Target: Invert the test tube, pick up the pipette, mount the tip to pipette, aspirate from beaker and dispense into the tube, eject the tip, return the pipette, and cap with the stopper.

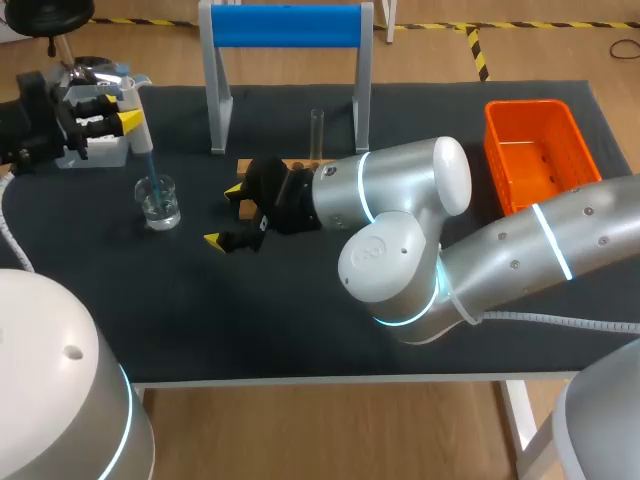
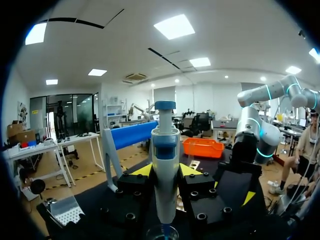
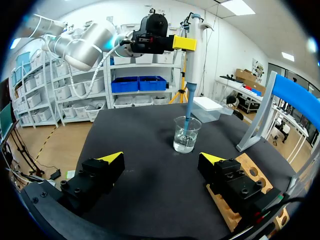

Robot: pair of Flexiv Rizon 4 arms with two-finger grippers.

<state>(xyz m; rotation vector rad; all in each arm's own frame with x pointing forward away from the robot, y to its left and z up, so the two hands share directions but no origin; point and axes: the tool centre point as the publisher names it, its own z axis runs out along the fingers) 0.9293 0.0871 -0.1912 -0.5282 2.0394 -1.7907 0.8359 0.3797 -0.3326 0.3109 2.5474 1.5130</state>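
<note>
Head overhead; both wrists face beaker (image 3: 186, 134)

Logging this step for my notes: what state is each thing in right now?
Left end effector: shut on pipette.
Pipette: upright, tip in beaker.
Beaker: upright, holds clear liquid.
Test tube: upright in wooden rack.
Right end effector: open, empty.

Clear glass beaker (image 1: 158, 200) stands at left on black-topped table (image 1: 300, 320), with the tip of the white-and-blue plastic pipette (image 1: 140, 130) inside it. To its right, wooden rack (image 1: 262, 165) holds clear test tube (image 1: 317, 130) upright, just before blue-barred metal stand (image 1: 285, 25). Orange plastic basket (image 1: 500, 170) sits far right.
</note>
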